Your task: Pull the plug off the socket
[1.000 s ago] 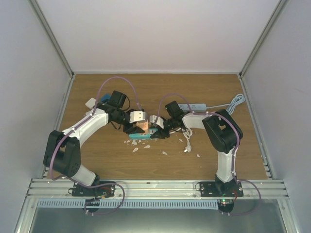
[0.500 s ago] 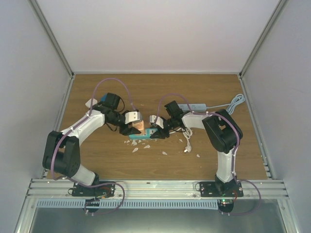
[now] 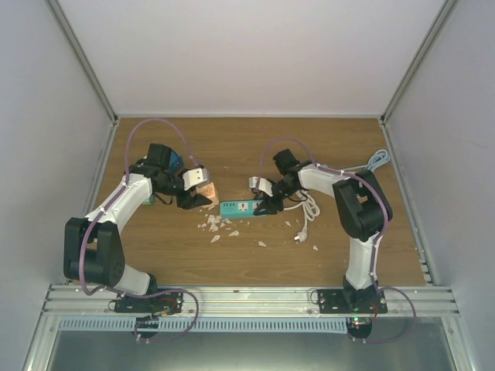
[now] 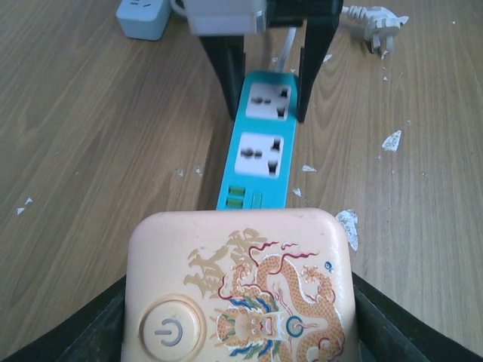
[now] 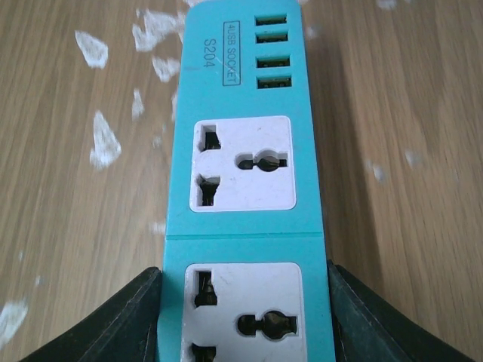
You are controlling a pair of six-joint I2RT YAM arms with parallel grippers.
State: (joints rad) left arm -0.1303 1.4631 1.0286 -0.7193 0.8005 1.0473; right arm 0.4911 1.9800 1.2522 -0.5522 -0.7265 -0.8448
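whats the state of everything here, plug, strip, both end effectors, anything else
peach plug, unplugged, held clear of the strip
teal power strip, lying flat, both outlets empty
left end effector, shut on the peach plug
right end effector, shut on the teal power strip
white cable plug, lying loose, plugged into nothing

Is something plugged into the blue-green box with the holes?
No, in the right wrist view the teal power strip shows both its outlets with bare holes and nothing plugged in.
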